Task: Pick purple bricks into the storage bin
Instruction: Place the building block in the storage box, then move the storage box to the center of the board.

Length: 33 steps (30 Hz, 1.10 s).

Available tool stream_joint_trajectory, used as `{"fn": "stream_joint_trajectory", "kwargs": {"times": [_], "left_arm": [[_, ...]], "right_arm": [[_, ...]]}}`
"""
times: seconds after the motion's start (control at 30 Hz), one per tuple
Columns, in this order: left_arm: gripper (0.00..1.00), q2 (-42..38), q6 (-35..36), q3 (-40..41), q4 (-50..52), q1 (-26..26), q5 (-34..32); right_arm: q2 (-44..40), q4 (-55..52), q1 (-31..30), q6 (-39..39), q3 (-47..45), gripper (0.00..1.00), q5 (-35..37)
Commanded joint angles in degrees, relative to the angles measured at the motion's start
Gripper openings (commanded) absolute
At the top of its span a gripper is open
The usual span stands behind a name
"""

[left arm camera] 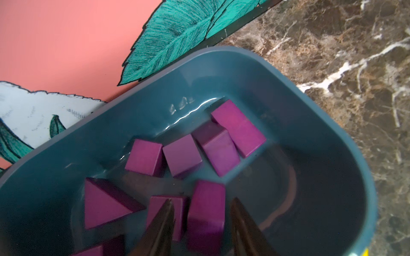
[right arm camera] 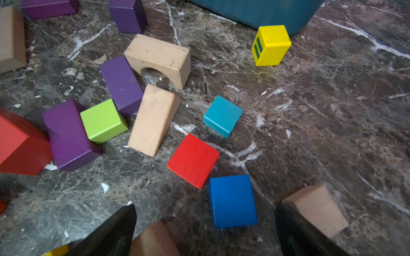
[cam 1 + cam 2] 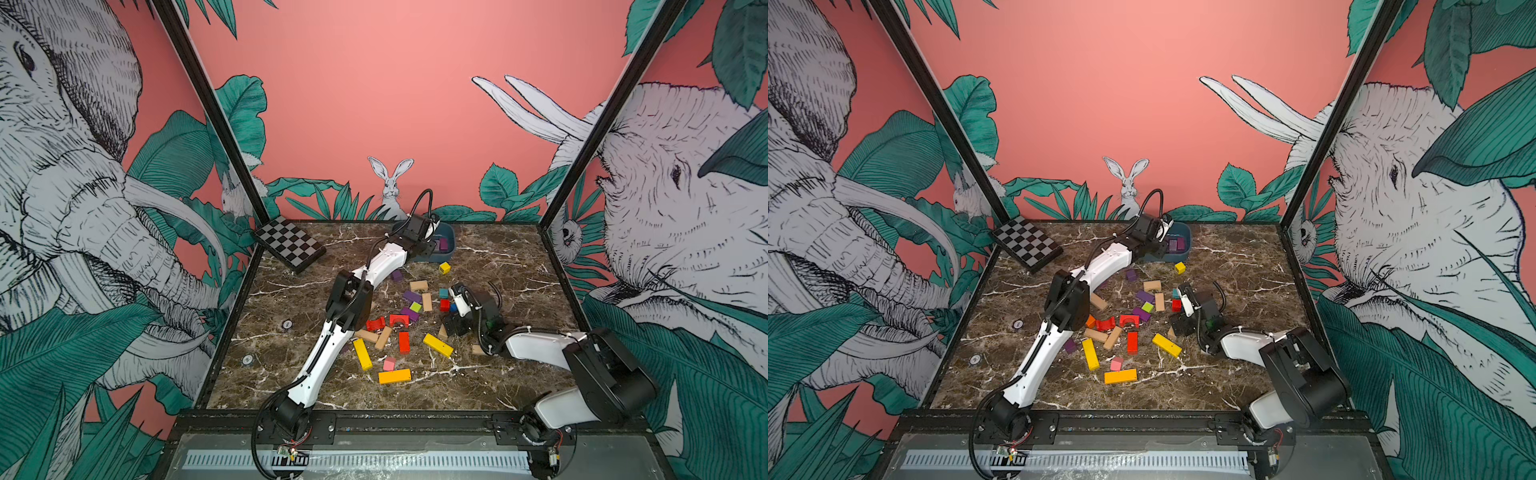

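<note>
Matte purple paint covers the purple bricks (image 1: 182,155) that already lie in the storage bin (image 1: 288,99). The bin is a smooth, dark blue plastic tub with rounded corners, and it stands at the far edge of the counter (image 2: 332,110), close to the back wall. On its glossy floor I make out cubes, short bars and a triangular prism (image 1: 104,204).

My left hand (image 1: 202,200) hangs inside the tub with its dark fingers parted, released. A blurred purple bar (image 1: 206,217) sits between them with a sliver of space on each side.

My right hand (image 2: 205,206) hovers low over the loose pile in the middle of the counter. Its fingers are spread wide and grasp nothing. A blue block (image 2: 233,199) lies on the counter between them.

The counter has a brown, white-veined marble pattern, and other purple pieces lie on it:
- A long purple bar (image 2: 122,84) touches a plain tan arch block (image 2: 159,57) and a tan wedge (image 2: 153,119).
- A thicker purple bar (image 2: 66,133) is pressed against a lime cube (image 2: 103,119).
- A purple block (image 2: 128,15) lies nearer the bin.

A yellow cube (image 2: 270,44) with a green striped mark sits just beside the tub's outer wall.
</note>
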State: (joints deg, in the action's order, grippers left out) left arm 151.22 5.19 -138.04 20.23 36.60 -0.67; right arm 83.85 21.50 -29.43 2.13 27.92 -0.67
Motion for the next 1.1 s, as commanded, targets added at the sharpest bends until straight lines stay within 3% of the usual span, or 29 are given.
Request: {"fn": "stream_joint_trajectory", "kwargs": {"times": [0.0, 0.27, 0.37, 0.4, 0.5, 0.57, 0.73, 0.93, 1.07], "left_arm": [[0.51, -3.3, 1.3, -1.1, 1.0, 0.0, -0.6], [0.71, -8.1, 3.1, 0.4, 1.5, 0.0, -2.5], [0.86, -13.9, 3.8, 5.8, 0.1, 0.1, -3.6], [0.98, -16.2, 3.8, 8.5, -1.0, -0.1, -3.6], [0.99, -22.4, 2.3, 14.5, 1.0, -0.8, -2.5], [0.99, -28.3, 1.3, 21.7, 1.5, -1.3, -1.7], [0.99, -49.9, 0.2, 52.7, -9.3, -1.5, -3.7], [0.99, -66.6, -2.7, 74.5, -7.5, -1.2, -6.3], [0.99, -75.2, -5.7, 86.4, -8.4, -0.8, -6.6]], "right_arm": [[0.4, -0.2, -0.4, -0.6, 0.8, 0.99, 0.3], [0.2, 0.1, -0.4, -0.7, 0.5, 0.99, 0.2], [0.1, 0.5, -0.4, -0.7, 0.4, 0.99, 0.2], [0.1, 0.5, -0.4, -0.7, 0.4, 0.99, 0.3], [-1.3, 0.0, -0.1, -0.1, 0.4, 0.99, 1.7], [-4.0, -0.4, 0.6, 0.6, 0.8, 0.99, 2.6], [-6.1, -9.8, 5.0, 2.9, 10.7, 0.99, 1.8], [4.5, -17.4, 11.4, 5.1, 25.1, 0.98, -3.4], [14.4, -17.4, 15.9, 8.2, 33.6, 0.92, -7.1]]}}
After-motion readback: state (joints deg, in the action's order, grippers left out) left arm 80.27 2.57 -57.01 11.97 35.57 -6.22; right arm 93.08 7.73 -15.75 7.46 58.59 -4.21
